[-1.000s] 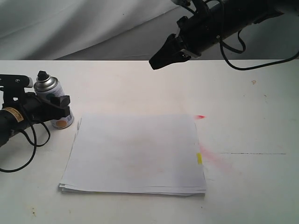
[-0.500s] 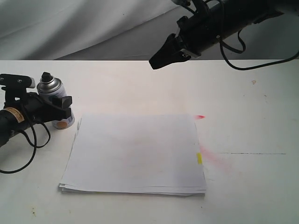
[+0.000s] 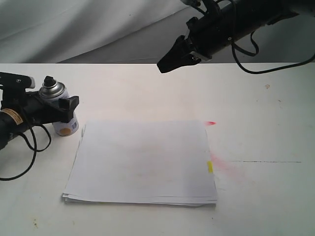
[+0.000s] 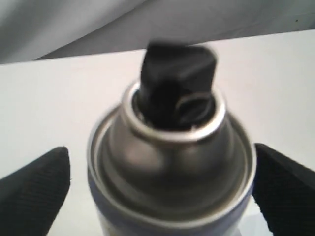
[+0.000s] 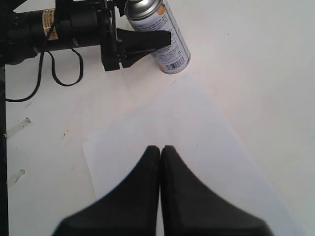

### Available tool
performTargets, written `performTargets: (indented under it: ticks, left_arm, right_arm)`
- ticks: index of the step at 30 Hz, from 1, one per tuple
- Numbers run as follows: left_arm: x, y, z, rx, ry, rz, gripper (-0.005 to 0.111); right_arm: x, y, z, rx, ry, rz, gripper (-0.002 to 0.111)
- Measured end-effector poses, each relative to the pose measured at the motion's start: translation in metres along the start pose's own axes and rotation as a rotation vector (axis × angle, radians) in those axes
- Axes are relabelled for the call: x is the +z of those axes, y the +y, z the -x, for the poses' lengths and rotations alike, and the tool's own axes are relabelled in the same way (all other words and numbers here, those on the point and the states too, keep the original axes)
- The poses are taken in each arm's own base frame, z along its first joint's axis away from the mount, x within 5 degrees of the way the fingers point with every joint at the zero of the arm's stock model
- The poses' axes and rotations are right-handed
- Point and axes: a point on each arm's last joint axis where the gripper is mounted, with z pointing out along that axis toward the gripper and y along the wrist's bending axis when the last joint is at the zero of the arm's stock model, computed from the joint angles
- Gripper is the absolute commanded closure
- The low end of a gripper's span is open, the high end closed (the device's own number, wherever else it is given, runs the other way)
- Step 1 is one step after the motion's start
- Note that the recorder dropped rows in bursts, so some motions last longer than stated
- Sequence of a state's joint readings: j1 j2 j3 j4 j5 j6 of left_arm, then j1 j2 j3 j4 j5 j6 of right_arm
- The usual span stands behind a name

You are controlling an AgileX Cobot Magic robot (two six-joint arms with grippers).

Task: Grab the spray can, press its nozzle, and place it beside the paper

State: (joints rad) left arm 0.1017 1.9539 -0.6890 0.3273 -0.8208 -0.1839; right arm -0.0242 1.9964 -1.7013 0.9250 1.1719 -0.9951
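Exterior view: the spray can [image 3: 65, 126] stands upright on the table [image 3: 256, 123] at about 10 o'clock from the paper [image 3: 142, 162], just off its corner, which looks like the put-down spot the task asks for. The left gripper [image 3: 63, 103] straddles the can's upper body, its jaws spread. I judge this a release, with the nozzle [image 3: 48, 80] left uncovered. The right gripper [image 3: 165, 65] hangs high at about 1 o'clock from the paper, out of the way.

Left wrist view: both fingers [image 4: 34, 182] flank the silver shoulder. A gap shows on one side, so nothing is pinched.

Right wrist view: the right jaws are pressed together over the paper, holding nothing.

Against a second ago, the left jaws sit wider and a little higher on the can, while the can's top has shifted slightly right, and the paper and the right arm have not moved
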Motion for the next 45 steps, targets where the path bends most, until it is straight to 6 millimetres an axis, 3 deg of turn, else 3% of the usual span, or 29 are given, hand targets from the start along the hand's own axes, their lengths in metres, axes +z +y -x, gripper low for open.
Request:
performTargets:
  ticks: [7,12,16,17,21,23,26,29,31,33,36,38,40,45]
  left_arm:
    - [-0.043,-0.008,0.082,0.064,-0.265,-0.002,0.027]
    - [-0.104,-0.028,0.146,0.114,-0.501,-0.093,0.043]
    - [-0.152,-0.047,0.176,0.155,-0.63,-0.193,0.069]
    - [-0.177,-0.057,0.186,0.179,-0.681,-0.247,0.072]
    - [-0.219,-0.073,0.197,0.216,-0.759,-0.327,0.081]
    - [-0.234,-0.08,0.199,0.254,-0.777,-0.356,0.09]
    - [-0.26,-0.094,0.194,0.349,-0.748,-0.436,0.103]
    - [-0.267,-0.101,0.188,0.319,-0.684,-0.503,0.107]
    - [-0.267,-0.11,0.174,0.257,-0.633,-0.582,0.107]
    - [-0.261,-0.115,0.156,0.222,-0.567,-0.621,0.107]
    - [-0.249,-0.113,0.133,0.164,-0.478,-0.592,0.107]
    - [-0.24,-0.108,0.11,0.038,-0.419,-0.561,0.107]
    - [-0.234,-0.104,0.091,-0.007,-0.387,-0.532,0.107]
    - [-0.232,-0.105,0.072,0.073,-0.383,-0.525,0.107]
  right_arm:
    - [-0.033,0.027,0.017,-0.091,-0.055,-0.085,0.108]
    - [-0.069,0.062,0.028,-0.139,-0.083,-0.141,0.108]
    - [-0.097,0.094,0.031,-0.155,-0.093,-0.158,0.108]
    - [-0.113,0.113,0.031,-0.152,-0.116,-0.181,0.108]
    - [-0.14,0.153,0.015,-0.153,-0.145,-0.215,0.108]
    - [-0.153,0.175,0.003,-0.148,-0.165,-0.229,0.108]
    - [-0.187,0.236,-0.039,-0.143,-0.224,-0.297,0.108]
    - [-0.208,0.276,-0.075,-0.125,-0.284,-0.366,0.108]
    - [-0.223,0.309,-0.113,-0.088,-0.357,-0.428,0.108]
    - [-0.226,0.325,-0.14,-0.067,-0.394,-0.46,0.108]
    - [-0.22,0.33,-0.164,-0.055,-0.41,-0.466,0.108]
    - [-0.206,0.322,-0.18,-0.042,-0.447,-0.459,0.108]
    - [-0.19,0.312,-0.19,-0.077,-0.509,-0.437,0.108]
    - [-0.154,0.274,-0.203,-0.107,-0.592,-0.449,0.108]
